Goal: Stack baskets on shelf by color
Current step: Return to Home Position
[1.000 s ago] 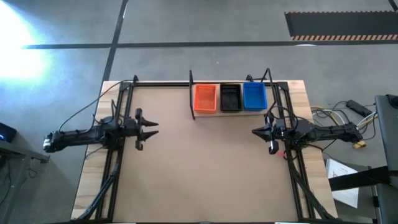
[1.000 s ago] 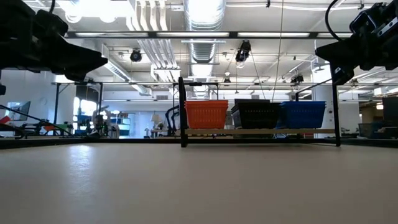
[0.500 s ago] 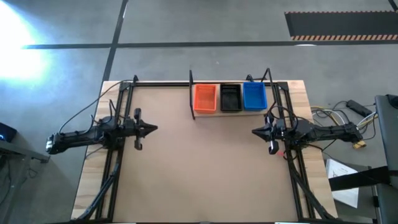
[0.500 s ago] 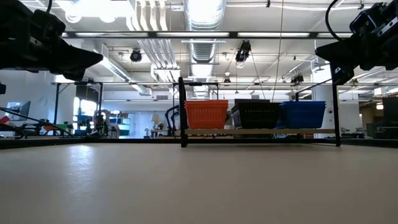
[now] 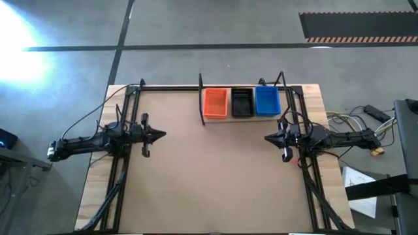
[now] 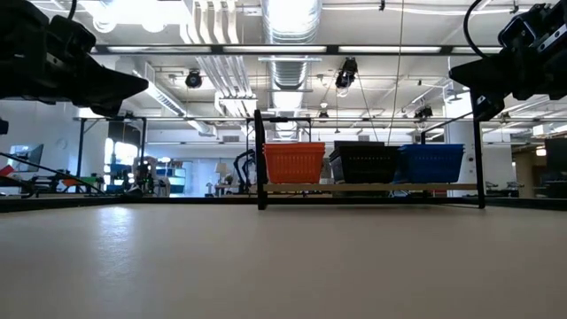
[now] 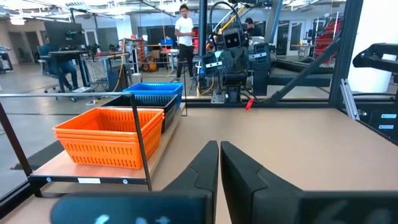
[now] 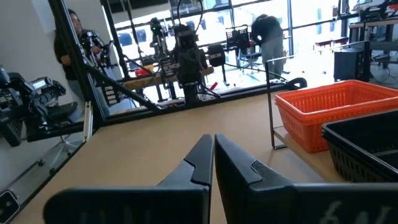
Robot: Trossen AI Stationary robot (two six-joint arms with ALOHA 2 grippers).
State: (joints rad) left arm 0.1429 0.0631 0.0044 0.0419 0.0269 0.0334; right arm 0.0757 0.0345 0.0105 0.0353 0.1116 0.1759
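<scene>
Orange baskets (image 5: 215,102), black baskets (image 5: 241,102) and blue baskets (image 5: 266,101) stand side by side in three stacks on the shelf (image 5: 239,116), a light board with black end frames, at the table's far edge. The low view shows the orange stack (image 6: 294,163), the black stack (image 6: 363,165) and the blue stack (image 6: 431,163) on the board. My left gripper (image 5: 162,135) hovers shut above the table's left part, holding nothing. My right gripper (image 5: 267,138) hovers shut above the right part, also holding nothing. Each points toward the table's middle.
The brown tabletop (image 5: 209,176) lies bare between the two arms and toward the near edge. Black rails (image 5: 124,156) run along the left and right sides. Cables (image 5: 353,117) and papers lie off the table to the right. People stand in the room beyond.
My left gripper has shut, its fingers coming together from a wide gap, while staying in place above the table's left part.
</scene>
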